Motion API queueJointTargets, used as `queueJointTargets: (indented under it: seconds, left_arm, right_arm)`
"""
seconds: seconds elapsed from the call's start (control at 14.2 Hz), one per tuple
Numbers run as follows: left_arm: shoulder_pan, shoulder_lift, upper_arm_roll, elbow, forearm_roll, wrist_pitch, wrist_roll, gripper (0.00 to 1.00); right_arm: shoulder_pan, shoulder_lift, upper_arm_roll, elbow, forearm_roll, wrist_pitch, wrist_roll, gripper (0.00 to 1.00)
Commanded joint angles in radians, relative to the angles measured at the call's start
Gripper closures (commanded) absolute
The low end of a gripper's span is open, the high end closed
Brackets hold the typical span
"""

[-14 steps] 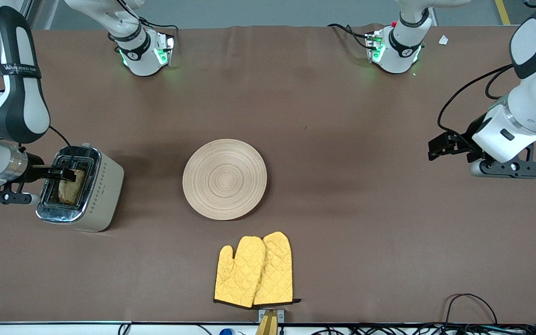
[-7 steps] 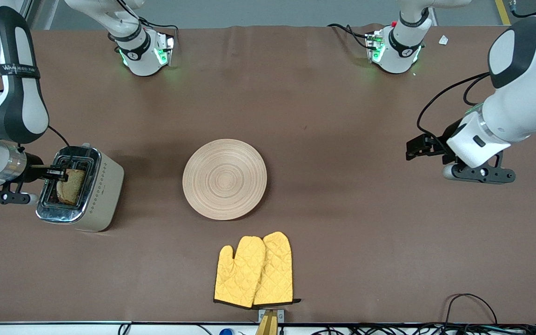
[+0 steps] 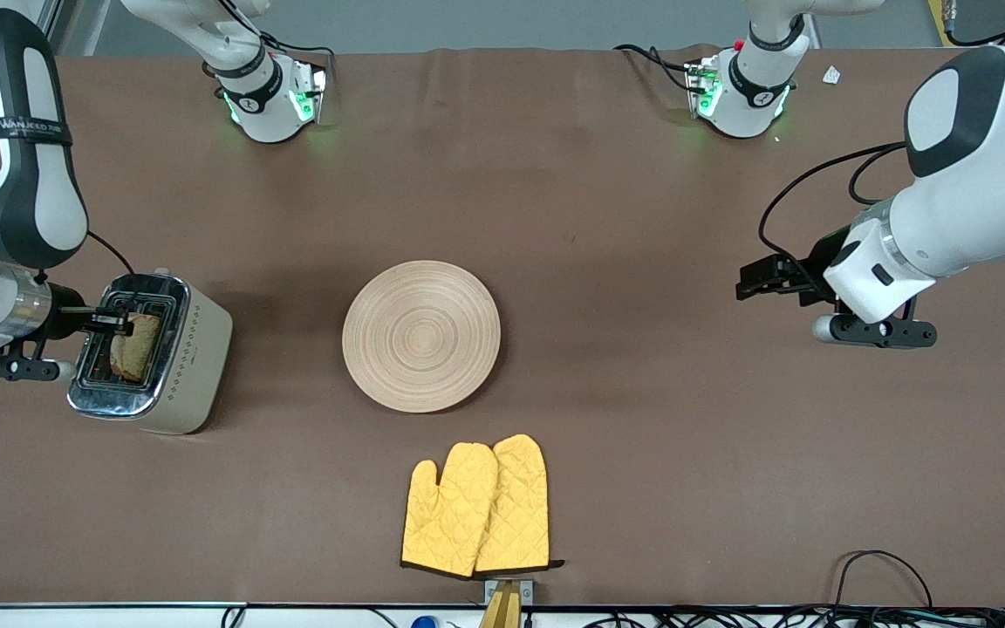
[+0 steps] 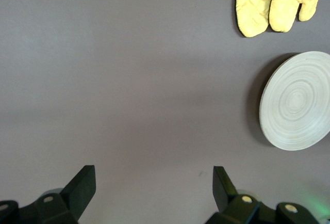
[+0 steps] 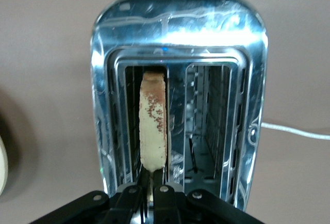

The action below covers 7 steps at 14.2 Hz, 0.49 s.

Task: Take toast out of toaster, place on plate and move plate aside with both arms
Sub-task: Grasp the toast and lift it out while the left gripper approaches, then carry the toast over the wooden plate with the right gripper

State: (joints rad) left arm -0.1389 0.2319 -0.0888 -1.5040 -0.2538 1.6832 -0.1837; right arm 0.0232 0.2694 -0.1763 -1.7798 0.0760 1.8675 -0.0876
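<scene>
So the brown table (image 3: 642, 453) takes up basically the whole scene. My two arms come next in size: the right arm (image 3: 18, 174) reaches down over the toaster at its own end of the table, and the left arm (image 3: 965, 218) hangs above bare table at the other end.

The plate (image 3: 421, 336) sits flat near the middle, nothing on it. The toaster (image 3: 180, 358) is well apart from it, toward my right arm's end. The pair of yellow oven mitts (image 3: 476, 510) lies nearer the front camera than the plate.

The toast (image 5: 153, 126) stands upright in one toaster slot, the other slot bare. My right gripper (image 5: 154, 190) is pinched tight on the toast's edge. My left gripper (image 4: 152, 193) has its fingers spread wide, holding nothing, over bare table.
</scene>
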Motion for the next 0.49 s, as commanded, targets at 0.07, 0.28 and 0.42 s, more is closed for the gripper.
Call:
queueJointTargets:
  seconds: [0.07,0.28,0.42]
  left_arm:
    - [0.004,0.017,0.003,-0.008,-0.115,-0.004,-0.036,0.0]
    - [0.009,0.024,0.003,-0.025,-0.183,-0.002,-0.036,0.0]
    - [0.009,0.032,0.003,-0.03,-0.223,-0.002,-0.036,0.0]
  right_arm:
    - [0.015,-0.03,0.005,0.117,0.016,-0.177,0.002,1.0]
    - [0.052,-0.032,0.006,0.229,0.005,-0.287,0.04,1.0]
    - [0.102,-0.03,0.006,0.281,-0.01,-0.335,0.113,1.0]
